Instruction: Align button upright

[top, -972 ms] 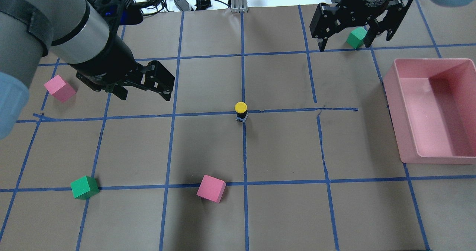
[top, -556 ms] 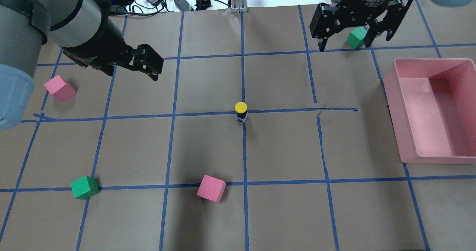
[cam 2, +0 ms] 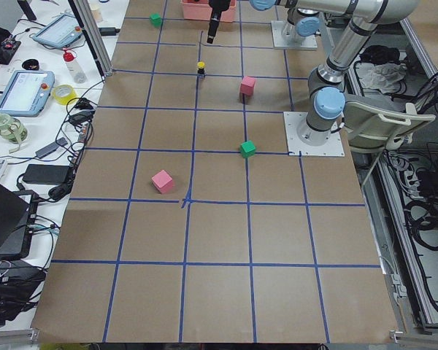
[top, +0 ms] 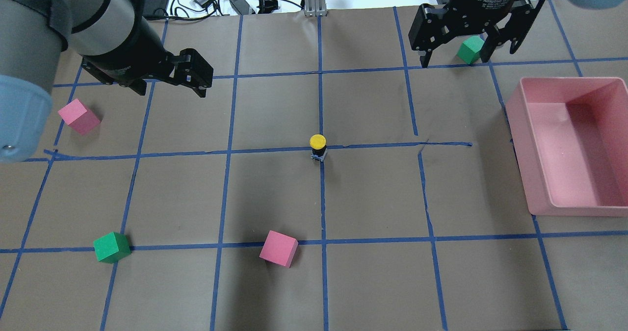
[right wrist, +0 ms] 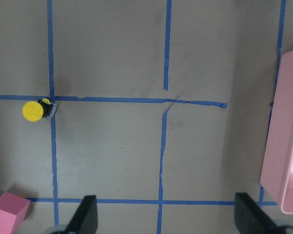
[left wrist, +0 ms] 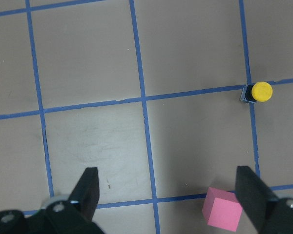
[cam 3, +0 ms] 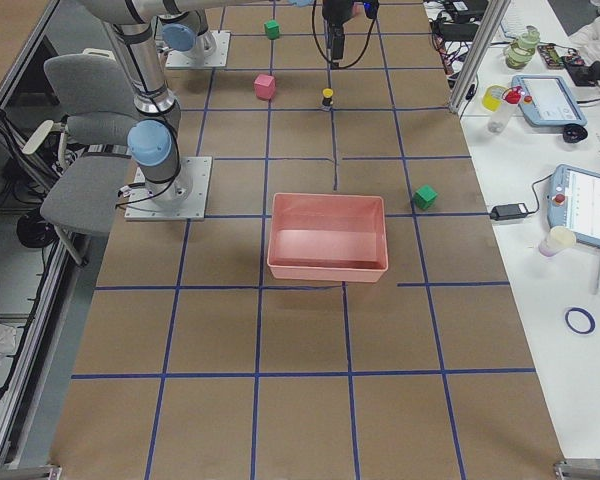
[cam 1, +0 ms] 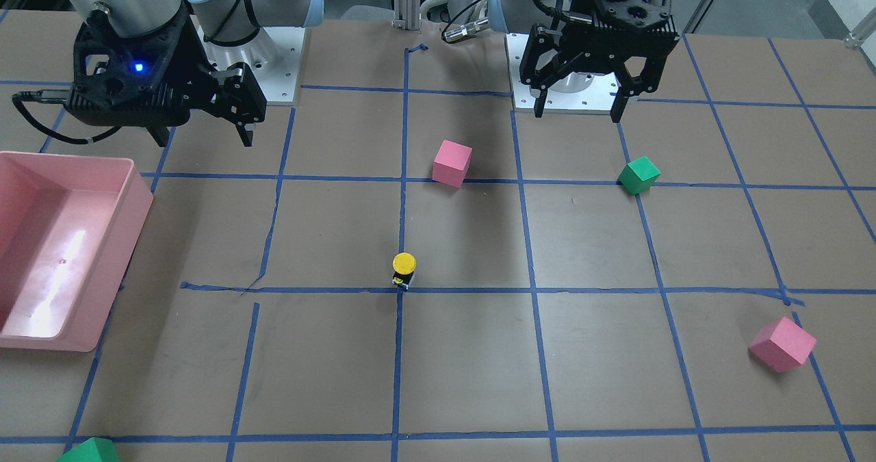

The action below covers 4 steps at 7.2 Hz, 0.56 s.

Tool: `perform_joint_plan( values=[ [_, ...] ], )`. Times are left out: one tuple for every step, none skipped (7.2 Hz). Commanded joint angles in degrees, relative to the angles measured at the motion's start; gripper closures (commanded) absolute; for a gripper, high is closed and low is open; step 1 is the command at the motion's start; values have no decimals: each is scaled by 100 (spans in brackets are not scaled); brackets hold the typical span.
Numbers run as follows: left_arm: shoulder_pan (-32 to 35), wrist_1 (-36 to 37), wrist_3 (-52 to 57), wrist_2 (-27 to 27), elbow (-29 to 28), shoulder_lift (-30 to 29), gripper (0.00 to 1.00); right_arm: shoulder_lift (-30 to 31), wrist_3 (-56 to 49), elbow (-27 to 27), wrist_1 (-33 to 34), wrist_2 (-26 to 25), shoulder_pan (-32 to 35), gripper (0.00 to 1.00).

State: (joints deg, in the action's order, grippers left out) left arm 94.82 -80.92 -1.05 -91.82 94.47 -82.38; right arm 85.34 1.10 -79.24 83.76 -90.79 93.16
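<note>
The bench (top: pixel 373 198) carries a pink bin (top: pixel 521 149) on the robot's right. The left tool (top: pixel 170 87) and right tool (top: pixel 455 60) hang high over the bench, each with fingers spread wide and gripping nothing. The button (top: pixel 318 147) stands upright on a tape crossing at mid-bench, yellow cap up, on the bench between the two tools and well apart from both

Brown-papered table (top: pixel 274 120), gridded with blue tape (top: pixel 320 100).
In the exterior right view a grey chair (cam 3: pixel 75 125) stands upper left; the white bench (cam 3: pixel 580 330) along the right edge carries what look like tablets (cam 3: pixel 585 205).
</note>
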Motion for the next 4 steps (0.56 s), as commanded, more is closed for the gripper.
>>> perform_joint_plan(
  values=[
    [1, 6, -62, 24, 10, 2, 0, -9, 74, 5, 70, 26, 0, 0],
    [10, 6, -62, -55, 1, 20, 0, -26, 31, 5, 514, 26, -44, 0],
    [1, 6, -62, -12, 10, 11, 0, -26, 31, 5, 518, 26, -53, 0],
    [10, -3, -62, -11, 10, 20, 0, -26, 66, 5, 510, 18, -53, 0]
  ],
)
